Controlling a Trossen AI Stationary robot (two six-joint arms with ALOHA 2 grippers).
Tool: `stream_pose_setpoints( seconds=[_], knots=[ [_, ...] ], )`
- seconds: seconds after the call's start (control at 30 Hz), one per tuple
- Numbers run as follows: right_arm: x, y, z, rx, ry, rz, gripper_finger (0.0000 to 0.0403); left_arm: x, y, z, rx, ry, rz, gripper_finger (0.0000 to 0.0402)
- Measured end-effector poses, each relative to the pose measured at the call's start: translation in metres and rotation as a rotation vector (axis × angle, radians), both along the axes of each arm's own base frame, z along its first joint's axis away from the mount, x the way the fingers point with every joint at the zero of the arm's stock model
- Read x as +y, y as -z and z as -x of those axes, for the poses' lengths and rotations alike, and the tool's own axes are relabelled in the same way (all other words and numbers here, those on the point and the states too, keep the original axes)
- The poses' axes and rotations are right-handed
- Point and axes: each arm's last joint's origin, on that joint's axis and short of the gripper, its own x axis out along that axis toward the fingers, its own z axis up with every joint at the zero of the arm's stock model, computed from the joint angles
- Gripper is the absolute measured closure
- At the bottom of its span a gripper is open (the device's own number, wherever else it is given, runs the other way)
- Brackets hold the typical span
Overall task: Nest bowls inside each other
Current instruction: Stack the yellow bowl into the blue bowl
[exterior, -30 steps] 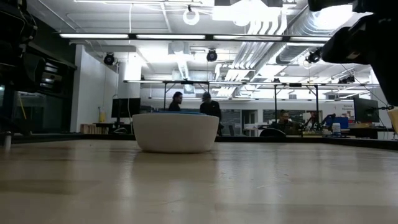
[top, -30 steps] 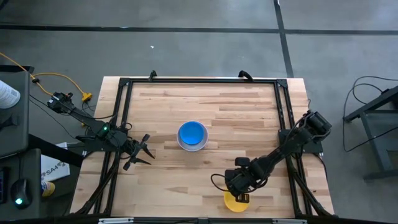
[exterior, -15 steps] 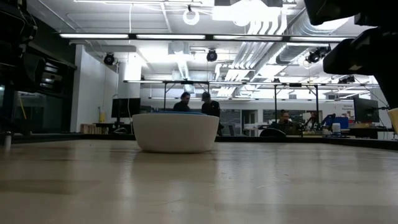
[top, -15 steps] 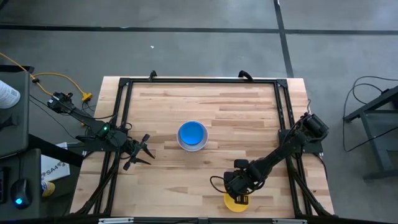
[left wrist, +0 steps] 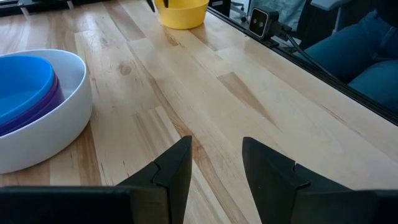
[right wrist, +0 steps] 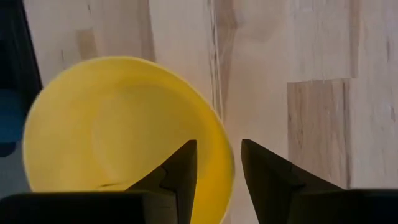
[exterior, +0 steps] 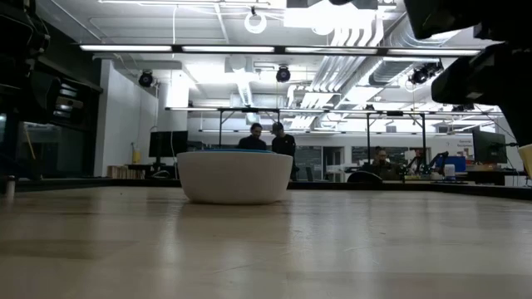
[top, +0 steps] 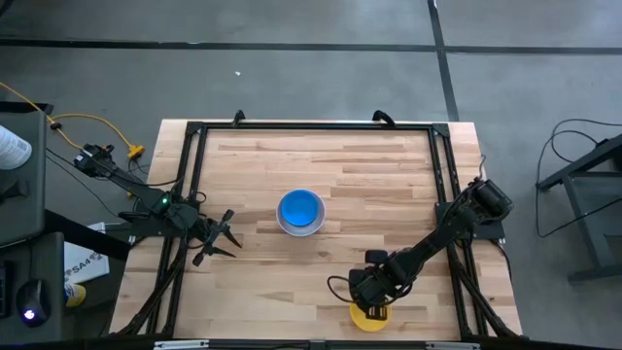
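- Hovering over the yellow bowl (top: 368,318) near the table's (top: 389,185) front edge, the right gripper (right wrist: 217,165) is standing open with its fingers straddling the bowl's rim, gripping nothing yet.
- Waiting at the table's left side, the left gripper (left wrist: 216,165) is also open and empty.
- Sitting mid-table, the white bowl (top: 299,215) is holding the purple bowl (left wrist: 43,104) and blue bowl (top: 299,208) stacked inside; a red-pink one is not showing.
- Risking a slip: the yellow bowl is lying so close to the edge that, I judge, a clumsy pinch on its thin rim could be tipping it or pushing it off the table.
- Standing nearby, the black frame (top: 311,125) is bordering the table; nothing seems to be blocking the path to the stack.
- People (exterior: 264,141) are standing far off in the room behind.
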Motion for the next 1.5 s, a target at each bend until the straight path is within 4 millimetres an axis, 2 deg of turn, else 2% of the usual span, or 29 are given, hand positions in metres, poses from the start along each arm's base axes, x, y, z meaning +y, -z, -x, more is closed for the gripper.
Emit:
stream_pose_setpoints(
  seconds=[0.67,1.17,1.5],
  knots=[
    [-0.0005,0.0008,-0.0018,-0.016,-0.001,0.009,0.0286,0.0,0.0,0.0,0.0,0.0,0.0,0.0261],
    [-0.0059,-0.0076,0.0018,-0.011,0.007,0.025,0.0378,0.0,0.0,0.0,0.0,0.0,0.0,0.0261],
    [-0.0059,-0.0076,0.0018,-0.011,0.007,0.025,0.0383,0.0,0.0,0.0,0.0,0.001,0.0,0.0261]
  ],
)
